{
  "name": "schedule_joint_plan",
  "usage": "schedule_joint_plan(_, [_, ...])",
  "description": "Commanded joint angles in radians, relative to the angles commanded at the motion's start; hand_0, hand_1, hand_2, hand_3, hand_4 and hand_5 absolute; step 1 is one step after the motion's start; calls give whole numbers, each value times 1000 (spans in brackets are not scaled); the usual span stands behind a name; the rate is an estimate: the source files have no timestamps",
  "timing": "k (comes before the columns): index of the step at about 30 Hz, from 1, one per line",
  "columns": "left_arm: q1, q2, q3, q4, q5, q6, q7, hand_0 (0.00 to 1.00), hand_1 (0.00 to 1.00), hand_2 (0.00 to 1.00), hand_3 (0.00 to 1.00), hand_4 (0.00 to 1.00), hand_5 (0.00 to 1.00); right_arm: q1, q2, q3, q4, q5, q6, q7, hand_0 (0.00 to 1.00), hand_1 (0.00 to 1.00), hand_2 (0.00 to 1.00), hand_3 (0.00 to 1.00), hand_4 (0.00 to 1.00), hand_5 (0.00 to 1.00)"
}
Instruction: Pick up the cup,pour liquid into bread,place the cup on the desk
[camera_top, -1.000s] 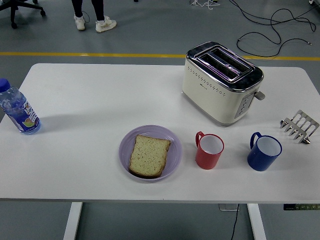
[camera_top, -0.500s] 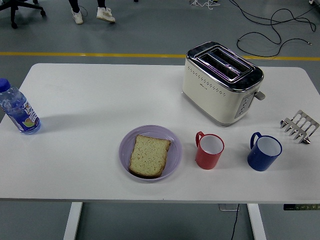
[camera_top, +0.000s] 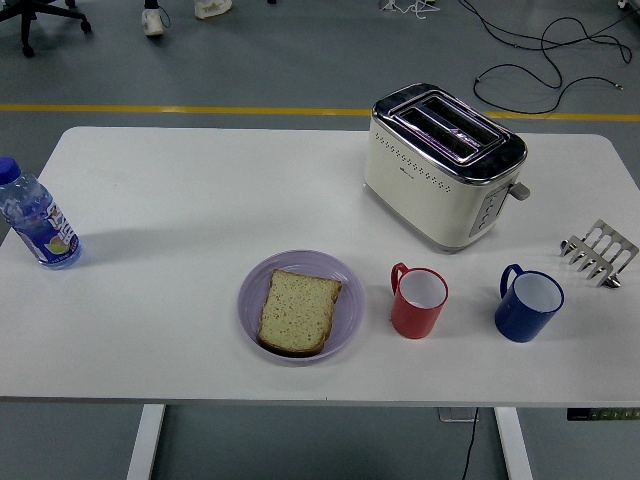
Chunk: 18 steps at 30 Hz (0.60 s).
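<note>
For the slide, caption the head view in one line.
Bread slice on a purple plate beside red cup and blue cup, toaster behind.

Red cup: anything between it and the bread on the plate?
Nothing visible. The red cup stands just right of the purple plate holding the bread, with only bare table between them. The blue cup and toaster sit off that path.
</note>
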Motion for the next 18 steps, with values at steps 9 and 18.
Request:
schedule_joint_plan(9, [15,0,-5,0,14,1,2,664,710,734,638,395,939,-20,5,0,-1,4,-1,1,649,621,655,609,497,197])
schedule_joint_plan(18, [15,0,11,0,-1,3,2,664,710,733,637,394,939,-18,9,17,2,8,1,2,649,619,654,608,494,198])
